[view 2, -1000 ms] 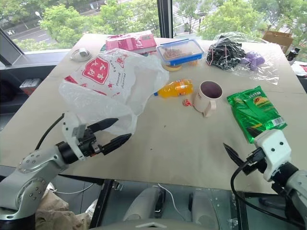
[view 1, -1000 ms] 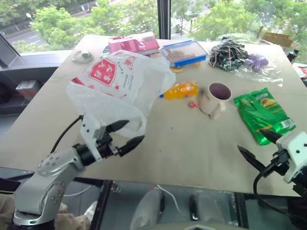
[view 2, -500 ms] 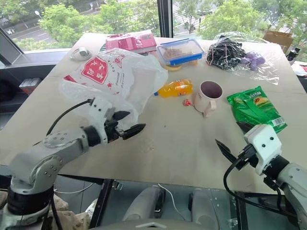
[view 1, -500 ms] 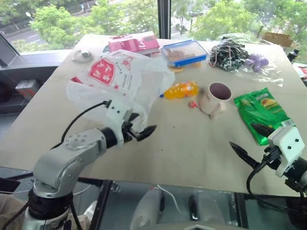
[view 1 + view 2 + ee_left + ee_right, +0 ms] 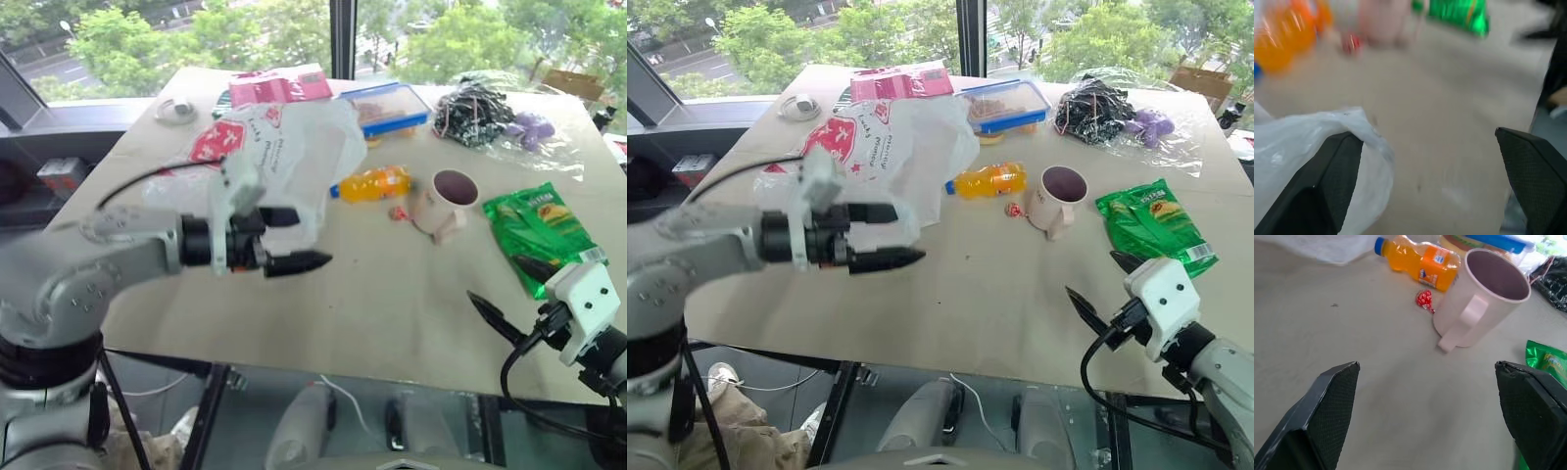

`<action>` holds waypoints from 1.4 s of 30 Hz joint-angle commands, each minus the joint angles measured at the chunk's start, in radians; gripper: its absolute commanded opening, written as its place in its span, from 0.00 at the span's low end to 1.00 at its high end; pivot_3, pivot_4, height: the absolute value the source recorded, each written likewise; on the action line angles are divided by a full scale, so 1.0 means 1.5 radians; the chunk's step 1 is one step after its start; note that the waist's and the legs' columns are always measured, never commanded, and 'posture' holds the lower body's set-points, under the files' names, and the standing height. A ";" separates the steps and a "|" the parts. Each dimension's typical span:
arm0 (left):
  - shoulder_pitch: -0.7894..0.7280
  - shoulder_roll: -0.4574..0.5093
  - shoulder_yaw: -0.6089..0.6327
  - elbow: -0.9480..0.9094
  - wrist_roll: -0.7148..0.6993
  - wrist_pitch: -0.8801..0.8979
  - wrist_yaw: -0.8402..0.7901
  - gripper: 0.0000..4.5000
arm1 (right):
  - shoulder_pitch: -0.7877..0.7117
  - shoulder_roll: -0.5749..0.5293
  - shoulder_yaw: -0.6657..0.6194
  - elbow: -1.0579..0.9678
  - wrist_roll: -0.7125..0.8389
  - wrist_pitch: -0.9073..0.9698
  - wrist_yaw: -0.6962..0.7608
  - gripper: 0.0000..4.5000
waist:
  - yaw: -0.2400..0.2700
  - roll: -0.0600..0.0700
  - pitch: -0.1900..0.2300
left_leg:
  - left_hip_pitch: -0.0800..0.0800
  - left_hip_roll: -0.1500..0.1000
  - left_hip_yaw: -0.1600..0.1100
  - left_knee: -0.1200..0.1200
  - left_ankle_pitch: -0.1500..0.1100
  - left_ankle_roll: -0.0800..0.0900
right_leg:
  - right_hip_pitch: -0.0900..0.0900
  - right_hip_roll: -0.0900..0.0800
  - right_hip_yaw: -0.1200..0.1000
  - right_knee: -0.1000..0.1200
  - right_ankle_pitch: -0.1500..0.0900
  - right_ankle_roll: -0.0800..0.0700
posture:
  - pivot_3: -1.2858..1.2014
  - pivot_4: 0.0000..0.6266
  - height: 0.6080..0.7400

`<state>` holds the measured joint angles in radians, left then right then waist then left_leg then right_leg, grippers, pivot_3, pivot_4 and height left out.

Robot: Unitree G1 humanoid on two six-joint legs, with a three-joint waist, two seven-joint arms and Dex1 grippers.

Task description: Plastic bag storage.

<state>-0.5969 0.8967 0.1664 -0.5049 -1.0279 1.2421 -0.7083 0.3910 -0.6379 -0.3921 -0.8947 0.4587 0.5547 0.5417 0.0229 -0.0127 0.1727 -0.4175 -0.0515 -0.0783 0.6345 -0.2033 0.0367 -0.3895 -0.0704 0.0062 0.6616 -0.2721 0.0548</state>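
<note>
On the worktop (image 5: 392, 294), a broad tan surface set before a window, the bag (image 5: 294, 157) is the largest item: crumpled, translucent white with a red printed logo, lying at the left-centre and reaching toward the far edge. A red packet (image 5: 277, 86) lies just behind it at the far edge, and a small round white object (image 5: 174, 108) sits near the far left corner.

Left gripper (image 5: 284, 240) hangs over the bag's near edge, jaws released and wide, grasping nothing; in the left wrist view one finger (image 5: 1327, 186) has a fold of the bag lying against it, though contact cannot be confirmed.

Right gripper (image 5: 505, 294) stands at the near right edge, jaws released and empty, well apart from the bag.

Between the right gripper and the bag the worktop is bare. Farther back, right of the bag, stand the following in descending size: a green snack packet (image 5: 544, 230) near the right edge; a clear wrapping with a purple toy (image 5: 529, 127) at the far right; a dark tangled bundle (image 5: 475, 108) beside it; a blue-lidded box (image 5: 387, 106) just behind the bag's right side; a pink mug (image 5: 1479, 298), upright; an orange bottle (image 5: 1420, 262) on its side, just beside the bag; a small red sweet (image 5: 1424, 299) between bottle and mug.
</note>
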 commanded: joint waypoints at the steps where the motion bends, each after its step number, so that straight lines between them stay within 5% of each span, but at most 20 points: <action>1: -0.034 0.062 -0.024 0.007 -0.049 0.077 -0.039 0.99 | 0.000 0.001 -0.003 -0.009 -0.009 -0.023 0.003 1.00 | -0.006 -0.001 0.001 | 0.000 0.000 0.000 0.000 0.000 0.000 | 0.000 0.000 0.000 0.000 0.001 0.001 | 0.52 0.24 0.94; 6: 0.027 0.137 -0.076 -0.004 0.024 0.030 -0.074 0.99 | -0.011 0.000 0.002 -0.001 -0.014 -0.027 0.001 1.00 | -0.021 -0.002 0.002 | 0.000 0.000 0.002 -0.002 0.000 0.000 | -0.003 0.001 0.003 0.001 0.003 -0.001 | 0.52 0.24 0.94; 12: 0.089 0.063 -0.112 0.008 0.152 -0.027 0.054 0.99 | -0.034 0.001 0.018 -0.001 -0.018 -0.017 -0.010 1.00 | -0.011 -0.003 0.002 | 0.000 0.001 0.002 -0.001 0.000 0.000 | -0.002 0.000 0.004 0.001 0.003 -0.001 | 0.52 0.24 0.94; 18: 0.137 -0.016 -0.078 -0.006 0.155 0.002 0.120 0.99 | -0.047 -0.001 0.025 0.004 -0.020 -0.013 -0.010 1.00 | -0.005 -0.003 0.002 | -0.001 0.001 0.002 -0.001 0.000 0.000 | -0.003 0.000 0.004 0.000 0.003 0.000 | 0.52 0.24 0.94; 23: 0.199 0.028 -0.040 -0.048 0.115 -0.008 0.043 0.99 | -0.055 -0.003 0.024 0.012 -0.018 -0.015 -0.006 1.00 | -0.006 -0.003 0.002 | -0.002 0.001 0.002 -0.002 0.000 0.000 | -0.004 0.000 0.004 0.000 0.003 0.000 | 0.52 0.24 0.94; 26: 0.298 0.158 0.026 -0.046 0.110 -0.095 -0.179 0.99 | -0.057 -0.003 0.030 0.017 -0.019 -0.020 0.000 1.00 | -0.011 -0.003 0.002 | -0.001 0.001 0.002 -0.002 0.000 0.000 | -0.004 0.000 0.004 0.001 0.003 -0.002 | 0.52 0.24 0.94; 29: 0.305 0.190 0.115 -0.010 0.016 -0.079 -0.277 0.99 | -0.062 -0.005 0.033 0.023 -0.019 -0.023 0.003 1.00 | -0.005 -0.002 0.003 | -0.001 0.001 0.003 -0.002 0.000 0.000 | -0.004 0.000 0.005 0.000 0.002 -0.004 | 0.52 0.24 0.94; 31: 0.220 0.156 0.127 0.031 -0.051 -0.043 -0.211 0.99 | -0.069 -0.005 0.036 0.025 -0.018 -0.020 0.000 1.00 | 0.000 -0.001 0.003 | -0.001 0.001 0.002 -0.001 -0.001 -0.002 | -0.003 -0.001 0.003 0.000 0.002 -0.004 | 0.52 0.24 0.94; 33: 0.058 0.052 0.090 0.086 -0.070 0.020 -0.029 0.99 | -0.081 -0.005 0.045 0.018 -0.017 -0.009 -0.008 1.00 | 0.015 0.000 0.003 | -0.001 0.001 0.002 -0.001 -0.002 -0.003 | -0.002 -0.001 0.003 0.000 0.002 -0.004 | 0.52 0.24 0.94; 35: -0.050 -0.035 0.062 0.108 -0.029 0.068 0.108 0.99 | -0.089 -0.006 0.051 0.013 -0.015 0.000 -0.013 1.00 | 0.017 -0.004 0.003 | -0.002 0.002 -0.001 0.005 0.000 0.000 | 0.000 0.000 -0.003 0.000 0.002 0.001 | 0.52 0.24 0.94; 37: -0.148 -0.073 -0.059 0.113 0.094 0.145 0.227 0.99 | -0.098 -0.009 0.051 0.004 -0.010 0.013 -0.018 1.00 | 0.011 -0.005 0.002 | -0.001 0.001 -0.002 0.005 0.000 0.000 | 0.001 0.000 -0.004 0.000 0.005 0.001 | 0.52 0.24 0.94; 42: -0.221 -0.172 -0.191 0.081 0.271 0.190 0.425 0.99 | -0.124 -0.017 0.044 -0.002 0.002 0.039 -0.029 1.00 | -0.003 -0.006 0.003 | -0.001 -0.002 0.002 0.003 0.000 0.001 | 0.001 0.000 -0.001 0.001 0.005 0.002 | 0.52 0.24 0.94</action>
<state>-0.8825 0.6527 -0.0389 -0.3465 -0.7505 1.4837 -0.1887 0.2202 -0.6498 -0.2965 -0.8589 0.4492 0.6014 0.5121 0.0182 -0.0215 0.1767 -0.4188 -0.0537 -0.0750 0.6383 -0.2032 0.0371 -0.3882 -0.0704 0.0056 0.6624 -0.2642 0.0574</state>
